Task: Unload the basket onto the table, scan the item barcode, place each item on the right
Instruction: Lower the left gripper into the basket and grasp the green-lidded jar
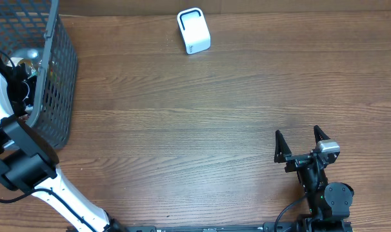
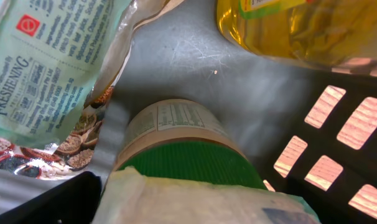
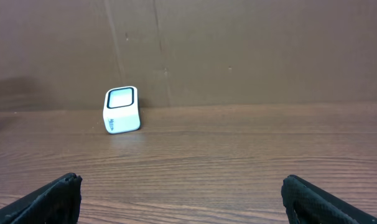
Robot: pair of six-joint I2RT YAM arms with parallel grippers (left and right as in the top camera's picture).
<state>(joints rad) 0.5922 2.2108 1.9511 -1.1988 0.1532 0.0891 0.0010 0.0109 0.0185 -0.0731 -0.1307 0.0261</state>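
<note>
My left gripper [image 2: 190,214] is down inside the grey mesh basket [image 1: 59,77]. Its jaws stand wide, and a pale soft packet [image 2: 201,200] lies across the gap between them; both black fingers show. Just beyond the packet lies a jar with a green lid [image 2: 188,163]. No barcode faces the camera. The white scanner [image 1: 194,30] stands at the table's far middle and also appears as a white scanner [image 3: 121,109] in the right wrist view. My right gripper [image 1: 302,145] rests open and empty near the front right.
The basket also holds a printed snack bag [image 2: 45,56] on the left and a bottle of yellow oil [image 2: 300,28] at the top right. Its dark mesh wall [image 2: 338,143] stands close on the right. Bare wood lies between basket and scanner.
</note>
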